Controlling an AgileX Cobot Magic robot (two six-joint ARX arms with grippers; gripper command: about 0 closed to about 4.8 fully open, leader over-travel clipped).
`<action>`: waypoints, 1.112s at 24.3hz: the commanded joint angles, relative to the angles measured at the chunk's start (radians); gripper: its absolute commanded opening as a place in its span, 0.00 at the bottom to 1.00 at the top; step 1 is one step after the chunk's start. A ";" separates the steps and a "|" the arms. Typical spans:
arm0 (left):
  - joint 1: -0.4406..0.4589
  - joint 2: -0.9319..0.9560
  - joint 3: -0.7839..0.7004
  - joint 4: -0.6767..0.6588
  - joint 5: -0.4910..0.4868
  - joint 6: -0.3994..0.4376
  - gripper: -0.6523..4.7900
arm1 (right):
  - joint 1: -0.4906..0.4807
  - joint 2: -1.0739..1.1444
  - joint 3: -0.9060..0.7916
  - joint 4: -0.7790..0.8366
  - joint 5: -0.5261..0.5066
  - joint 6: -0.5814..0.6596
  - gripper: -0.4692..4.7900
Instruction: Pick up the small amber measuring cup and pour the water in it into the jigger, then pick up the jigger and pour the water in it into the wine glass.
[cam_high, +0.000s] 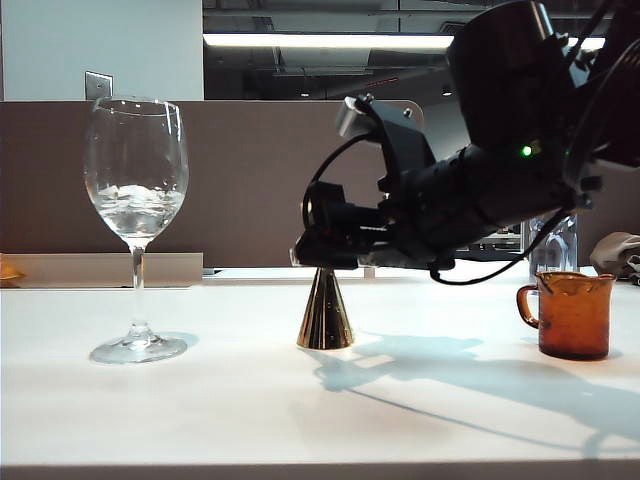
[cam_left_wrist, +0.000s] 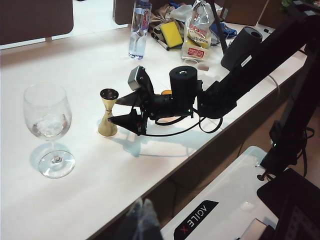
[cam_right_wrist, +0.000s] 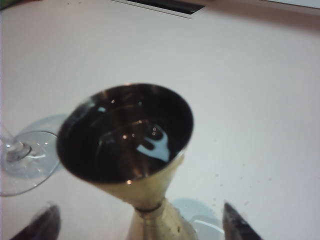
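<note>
We are looking at a white table. The gold jigger is standing upright near the middle of it. In the side view our right gripper is covering the jigger's top half, so only the bottom cone is showing. From higher up, we are seeing the jigger whole, with the right gripper reaching in just beside it. One finger is sitting on one side of the jigger and the other finger is level with it, on the other side. The fingers are standing wide apart. They are not squeezing the jigger.

The right wrist camera is looking down into the jigger. Its top cup is looking dark and shiny inside. One dark fingertip is showing on one side of the jigger's neck and one on the other, both apart from it.

The wine glass is standing upright, well apart from the jigger. Something clear is sitting in its bowl. The small amber cup is standing on the other side, well apart too.

A water bottle is standing and some bags are lying at the far edge of the table.

Our left gripper is staying high above the table's height, just a blur at the edge of the picture. Its fingers are shut.
</note>
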 joint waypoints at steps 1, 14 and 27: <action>0.000 0.001 0.003 -0.002 0.003 0.004 0.12 | 0.000 0.018 0.011 0.016 -0.005 -0.003 0.79; 0.000 0.001 0.003 -0.002 0.003 0.004 0.12 | -0.002 0.098 0.076 0.032 -0.019 0.001 0.65; 0.000 0.001 0.003 -0.002 0.003 0.004 0.12 | -0.015 0.098 0.088 0.036 -0.019 0.001 0.58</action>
